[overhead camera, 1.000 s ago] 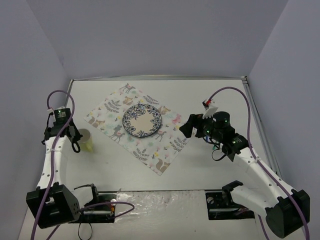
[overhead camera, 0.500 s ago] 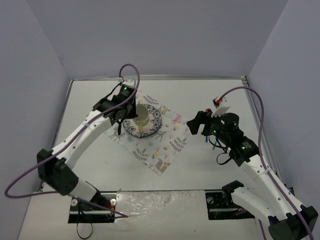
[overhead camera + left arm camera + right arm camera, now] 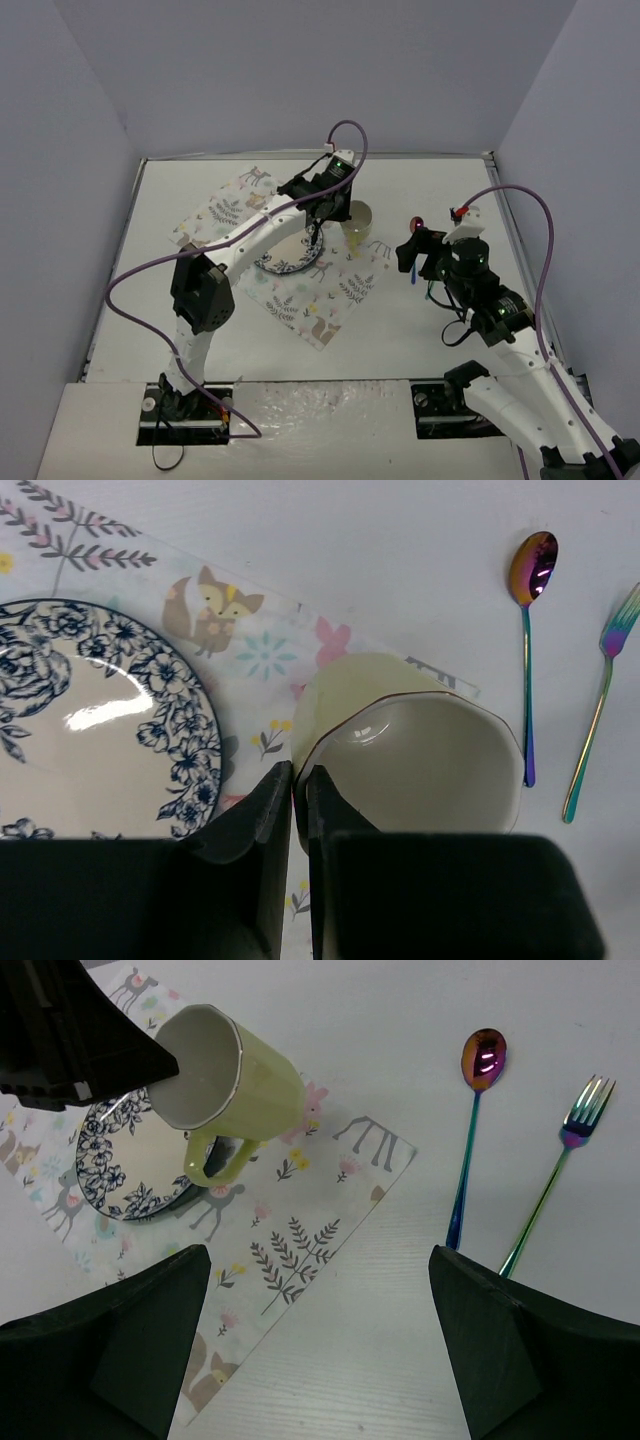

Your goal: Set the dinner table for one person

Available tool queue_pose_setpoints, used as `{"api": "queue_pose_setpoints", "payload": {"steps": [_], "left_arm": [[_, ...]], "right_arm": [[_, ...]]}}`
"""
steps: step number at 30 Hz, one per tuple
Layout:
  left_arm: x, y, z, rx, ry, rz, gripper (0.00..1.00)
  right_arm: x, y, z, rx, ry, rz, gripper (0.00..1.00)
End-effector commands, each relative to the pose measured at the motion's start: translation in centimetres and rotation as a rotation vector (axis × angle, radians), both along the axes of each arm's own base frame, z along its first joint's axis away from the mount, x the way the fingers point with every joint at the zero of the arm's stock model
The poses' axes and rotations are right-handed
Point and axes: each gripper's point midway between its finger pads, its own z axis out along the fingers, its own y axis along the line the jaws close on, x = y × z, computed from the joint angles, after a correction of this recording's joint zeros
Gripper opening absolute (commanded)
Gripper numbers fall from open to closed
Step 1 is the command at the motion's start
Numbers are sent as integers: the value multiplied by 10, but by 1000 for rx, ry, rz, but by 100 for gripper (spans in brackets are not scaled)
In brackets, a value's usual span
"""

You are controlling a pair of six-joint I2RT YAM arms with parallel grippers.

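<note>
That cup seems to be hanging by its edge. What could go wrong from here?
1. The left gripper pinches the mug only at its rim, and the mug hangs tilted. It could slip and hit the plate beside it.
2. The mug is over a corner of the cloth. Set down half on the edge, it might wobble.
3. The open right gripper is close by, above the spoon and fork, so the arms could bump.

the cloth point(image 3: 300, 1250) lay on the dinner table point(image 3: 440, 185), with the plate point(image 3: 90, 720) on it. the mug point(image 3: 245, 1075) hung tilted over the cloth's right corner, just right of the plate. further right, on the bare table, lay the spoon point(image 3: 470, 1140), and the fork point(image 3: 548, 1195) beside it on its right, not touching.
</note>
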Motion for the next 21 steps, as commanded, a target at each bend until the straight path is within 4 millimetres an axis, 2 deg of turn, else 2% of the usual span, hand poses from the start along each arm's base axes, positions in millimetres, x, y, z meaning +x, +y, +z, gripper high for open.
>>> {"api": "queue_pose_setpoints", "payload": {"steps": [1,9,21], "left_arm": [[15,-35,57,-199,-87,20,0],[21,-42,26,-151,-45,50,0],[22,-50,0,-144,4,51,0]], "right_arm": [[4,-14,21,31,-50,-98,90],[1,-23,12,12,-23,-146,99],[1,-24,-2,2,7,-153,100]]}}
